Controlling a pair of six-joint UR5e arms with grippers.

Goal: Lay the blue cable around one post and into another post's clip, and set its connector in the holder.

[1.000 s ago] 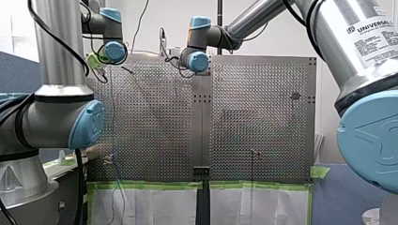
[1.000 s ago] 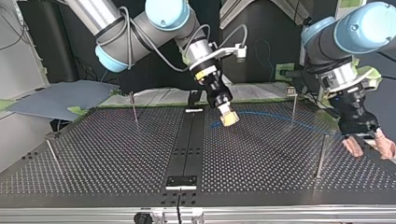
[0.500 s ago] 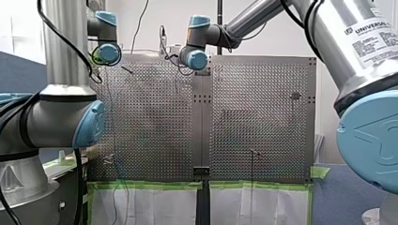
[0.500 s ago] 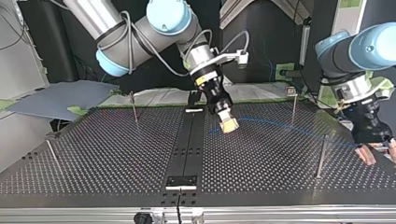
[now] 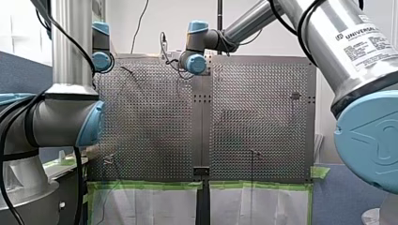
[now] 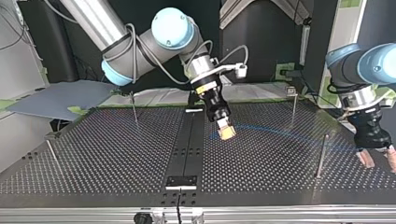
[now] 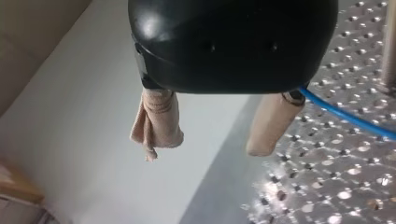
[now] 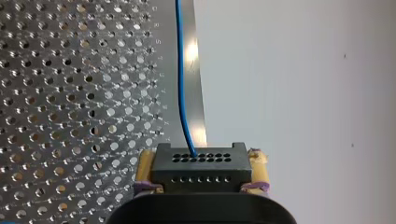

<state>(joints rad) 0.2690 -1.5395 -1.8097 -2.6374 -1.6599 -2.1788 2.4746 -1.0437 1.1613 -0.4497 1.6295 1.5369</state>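
Right wrist view: my right gripper (image 8: 201,163) pinches the black connector (image 8: 201,170), blue cable (image 8: 181,84) trailing over the table (image 8: 70,93). My left gripper (image 7: 205,147) hangs spread, cable just beside it. Judged best: keep the cable taut and low while rounding a post (image 6: 293,106).

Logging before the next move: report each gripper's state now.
Left gripper: open, holding nothing.
Right gripper: shut on the black connector of the blue cable.
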